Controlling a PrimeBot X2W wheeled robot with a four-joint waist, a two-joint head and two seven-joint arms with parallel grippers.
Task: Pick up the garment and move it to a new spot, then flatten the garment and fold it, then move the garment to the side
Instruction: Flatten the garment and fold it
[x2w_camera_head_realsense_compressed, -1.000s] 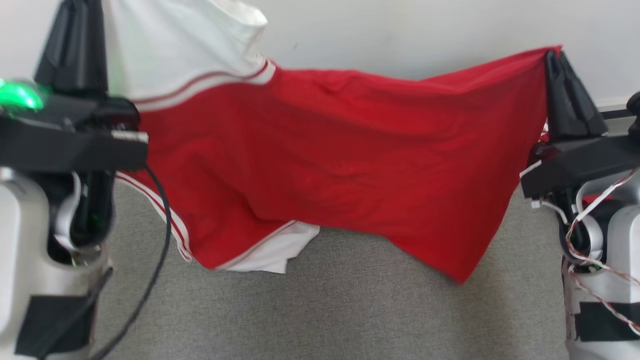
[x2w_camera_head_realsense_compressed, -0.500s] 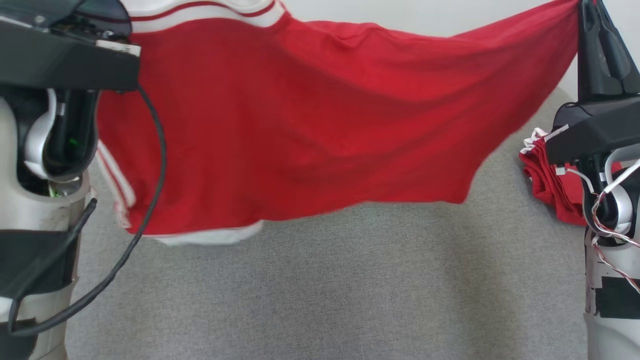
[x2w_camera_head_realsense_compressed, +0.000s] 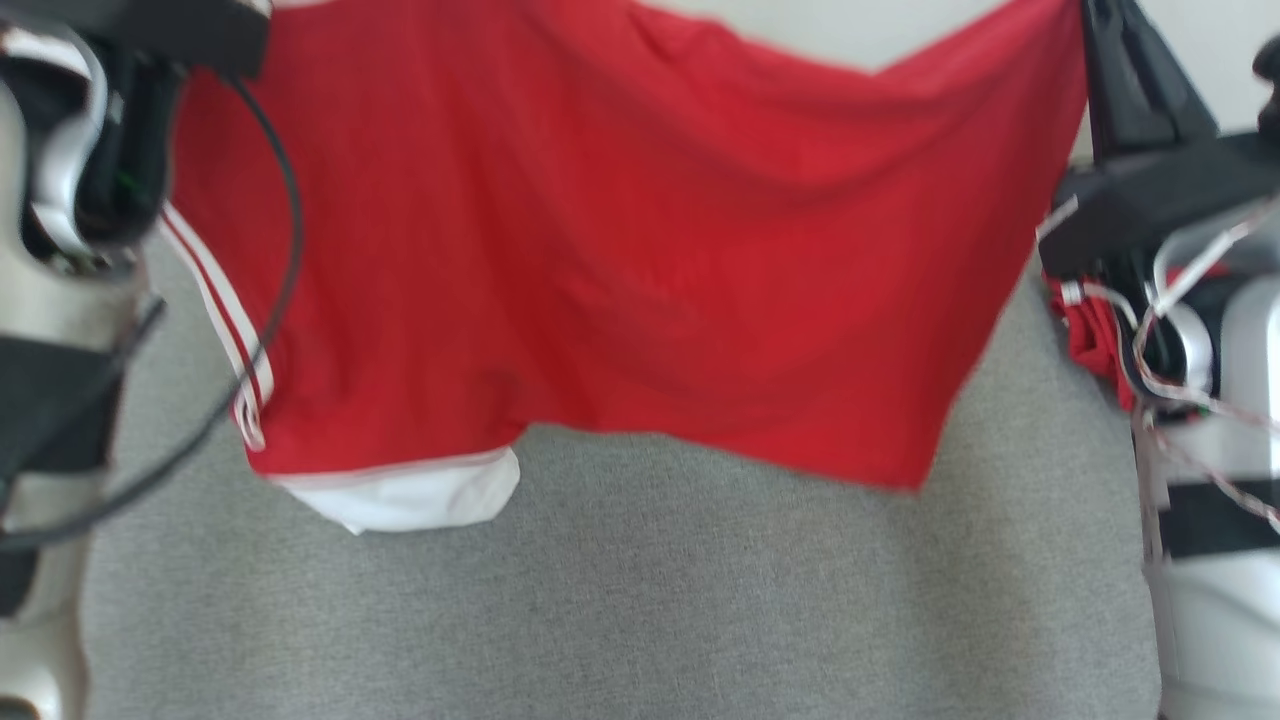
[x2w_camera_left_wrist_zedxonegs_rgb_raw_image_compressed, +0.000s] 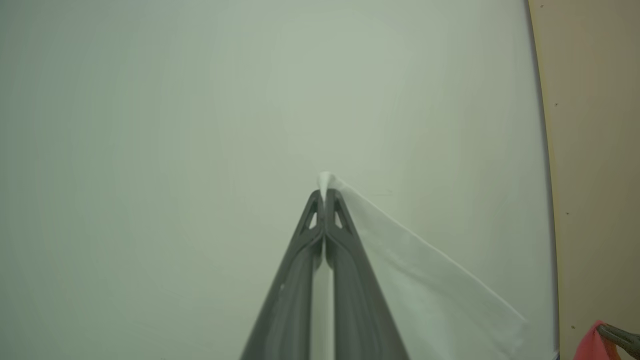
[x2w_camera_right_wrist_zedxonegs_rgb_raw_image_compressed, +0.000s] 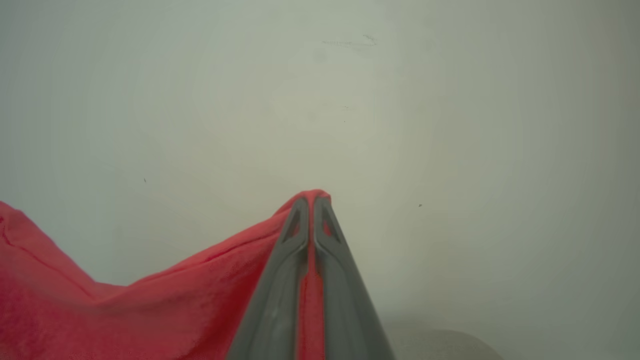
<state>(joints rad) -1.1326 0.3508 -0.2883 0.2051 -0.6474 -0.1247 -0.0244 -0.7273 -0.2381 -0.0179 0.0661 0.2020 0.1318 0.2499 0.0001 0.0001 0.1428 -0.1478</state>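
Gripping garment (x2w_camera_head_realsense_compressed: 620, 250): left hand (x2w_camera_left_wrist_zedxonegs_rgb_raw_image_compressed: 324, 198), right hand (x2w_camera_right_wrist_zedxonegs_rgb_raw_image_compressed: 311, 202).

One garment (x2w_camera_head_realsense_compressed: 600, 250), one red heap (x2w_camera_head_realsense_compressed: 1092, 335), two tools (x2w_camera_left_wrist_zedxonegs_rgb_raw_image_compressed: 324, 197) (x2w_camera_right_wrist_zedxonegs_rgb_raw_image_compressed: 311, 202)

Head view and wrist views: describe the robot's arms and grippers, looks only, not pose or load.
The left forearm and right forearm are pale silver-white shells, each with a black band. A black cable loops by the left; thin white and red wires trail over the right. The left gripper and right gripper have long dark grey tapering fingers with triangular cut-outs near the tips.
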